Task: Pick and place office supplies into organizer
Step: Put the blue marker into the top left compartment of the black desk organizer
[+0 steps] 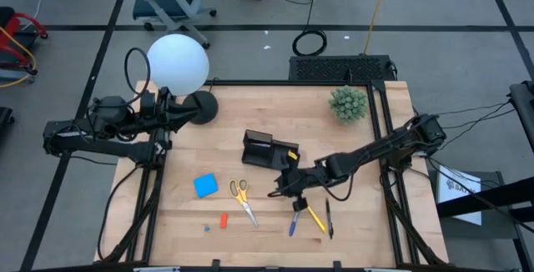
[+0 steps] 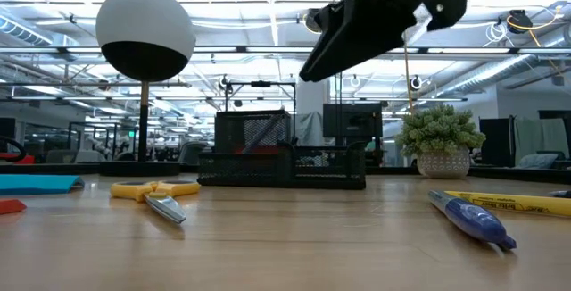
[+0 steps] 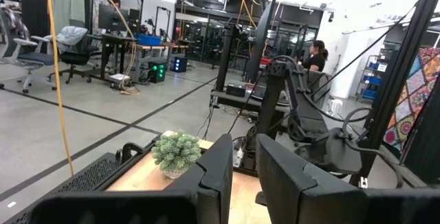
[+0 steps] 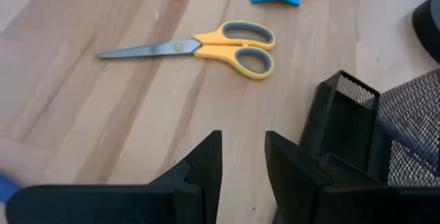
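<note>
The black mesh organizer (image 1: 269, 149) stands mid-table. On the wood near it lie the yellow-handled scissors (image 1: 243, 197), the blue square pad (image 1: 205, 185) and the red eraser piece (image 1: 224, 219). Blue (image 1: 294, 220), yellow (image 1: 315, 217) and black (image 1: 329, 219) pens lie to the right. My right gripper (image 1: 274, 193) hovers above the table between the organizer and the pens. It is open by a narrow gap (image 4: 243, 148) and empty, pointing toward the scissors (image 4: 206, 45). My left gripper (image 1: 173, 115) waits, slightly open, at the far left by the lamp.
A white globe lamp (image 1: 178, 63) with a black round base (image 1: 203, 105) stands at the far left. A green spiky plant (image 1: 348, 103) sits in a pot at the far right corner. A tiny blue piece (image 1: 206, 228) lies near the eraser. People and desks show in the room beyond.
</note>
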Controlling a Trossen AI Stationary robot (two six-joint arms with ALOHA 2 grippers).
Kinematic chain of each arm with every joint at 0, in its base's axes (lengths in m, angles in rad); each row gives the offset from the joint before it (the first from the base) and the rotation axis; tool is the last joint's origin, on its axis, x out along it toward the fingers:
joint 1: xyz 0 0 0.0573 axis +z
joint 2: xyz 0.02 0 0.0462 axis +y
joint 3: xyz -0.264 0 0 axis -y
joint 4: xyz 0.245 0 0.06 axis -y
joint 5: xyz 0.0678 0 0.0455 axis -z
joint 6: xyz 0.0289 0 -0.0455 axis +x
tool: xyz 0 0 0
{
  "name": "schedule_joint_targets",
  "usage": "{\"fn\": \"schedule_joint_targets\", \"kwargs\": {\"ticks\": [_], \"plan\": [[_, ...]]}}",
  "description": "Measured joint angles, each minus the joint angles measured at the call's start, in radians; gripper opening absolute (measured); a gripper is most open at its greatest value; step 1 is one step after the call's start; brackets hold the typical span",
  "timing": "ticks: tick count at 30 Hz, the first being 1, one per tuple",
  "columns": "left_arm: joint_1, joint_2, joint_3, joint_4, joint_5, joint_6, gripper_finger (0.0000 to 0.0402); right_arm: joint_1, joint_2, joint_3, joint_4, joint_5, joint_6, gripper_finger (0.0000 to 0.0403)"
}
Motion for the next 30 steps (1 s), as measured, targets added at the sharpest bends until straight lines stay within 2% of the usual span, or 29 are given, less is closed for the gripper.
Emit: {"fn": "schedule_joint_targets", "kwargs": {"ticks": [9,20,30], "plan": [[0.000,0.000,0.000,0.000,0.000,0.000,0.0072,0.026,0.024,0.095,-0.107,-0.078,-0.005,0.0105],[0.000,0.000,0.000,0.000,0.000,0.000,0.0072,0.074,0.044,0.148,-0.240,-0.081,-0.054,0.0105],[0.000,0.000,0.000,0.000,0.000,0.000,0.0072,0.117,0.052,0.181,-0.360,-0.183,-0.106,0.0105]]}}
